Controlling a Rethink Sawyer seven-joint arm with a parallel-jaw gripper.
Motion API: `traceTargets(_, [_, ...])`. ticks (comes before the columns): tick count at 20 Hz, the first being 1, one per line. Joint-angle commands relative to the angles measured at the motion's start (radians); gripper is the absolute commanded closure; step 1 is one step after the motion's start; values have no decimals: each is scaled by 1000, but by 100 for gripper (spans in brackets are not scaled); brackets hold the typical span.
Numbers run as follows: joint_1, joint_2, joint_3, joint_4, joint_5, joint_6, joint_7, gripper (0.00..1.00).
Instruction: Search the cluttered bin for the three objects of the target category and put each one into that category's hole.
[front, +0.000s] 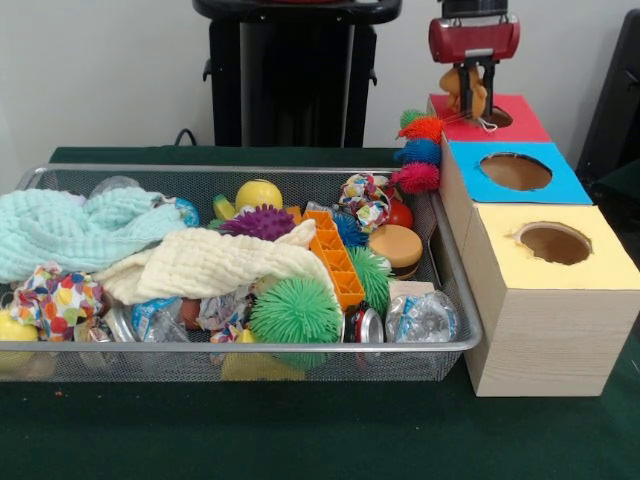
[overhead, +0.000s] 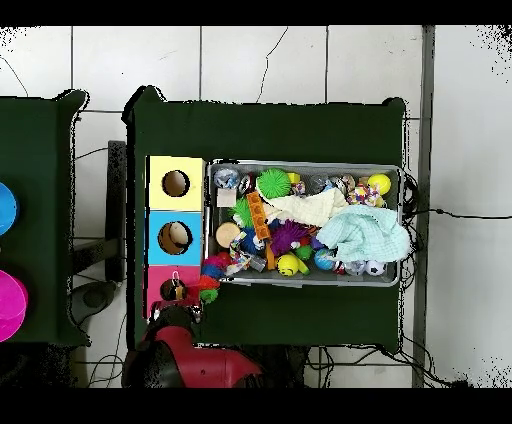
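Note:
My gripper (front: 477, 104) hangs over the far end of the wooden box, shut on a small orange-tan plush animal (front: 456, 86). It holds the plush just above the round hole with the red surround (front: 500, 117). In the overhead view the gripper (overhead: 176, 303) sits at that same red end of the box, over the hole (overhead: 173, 290). The wire mesh bin (front: 250, 347) lies beside the box, full of clutter; it also shows in the overhead view (overhead: 300, 283). I cannot pick out any other plush animal in the bin.
The box also has a blue-surround hole (front: 515, 171) and a yellow-surround hole (front: 553, 243). Red, blue and pink fuzzy balls (front: 418, 152) sit between bin and box. The bin holds cloths (front: 200, 262), spiky balls (front: 295, 311), an orange block (front: 336, 259) and crumpled wrappers.

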Motion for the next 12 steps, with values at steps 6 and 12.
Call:
traceTargets(6, [44, -19, 94, -114, 124, 114, 286, 100])
traceTargets(12, [50, 25, 107, -123, 124, 52, 302, 100])
